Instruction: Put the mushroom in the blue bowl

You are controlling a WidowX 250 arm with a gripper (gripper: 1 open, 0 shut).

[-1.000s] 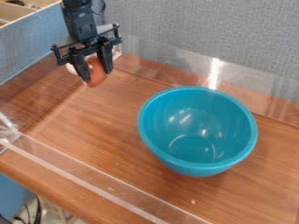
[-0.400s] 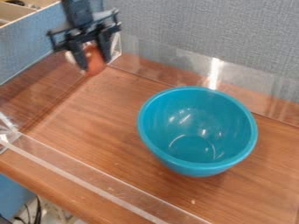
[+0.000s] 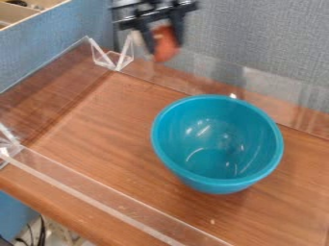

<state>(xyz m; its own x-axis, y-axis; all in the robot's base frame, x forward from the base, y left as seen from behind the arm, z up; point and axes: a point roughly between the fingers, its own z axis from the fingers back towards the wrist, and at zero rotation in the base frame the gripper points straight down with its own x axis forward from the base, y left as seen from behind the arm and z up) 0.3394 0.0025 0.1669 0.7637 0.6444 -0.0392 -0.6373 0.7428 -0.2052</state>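
Nearest us, the teal-blue bowl (image 3: 217,143) sits empty on the wooden worktop (image 3: 90,120), inside low clear walls (image 3: 77,187). Farther back, above the worktop's rear edge, our pincer (image 3: 162,36) is blurred but pinches the reddish-brown mushroom (image 3: 164,38), up in the air and left of the bowl.

A wooden tabletop (image 3: 103,125) of warm reddish-brown grain fills most of the view, its surface glossy and catching pale reflections. Low clear acrylic walls (image 3: 77,178) fence it in along the near edge, the left side and the back, held at the far corner by a small transparent bracket (image 3: 113,56). Behind the table hangs a grey-blue textured fabric backdrop (image 3: 264,34). At upper left stands a blue panel topped by a light cardboard-coloured box (image 3: 29,21). The light is soft and even.
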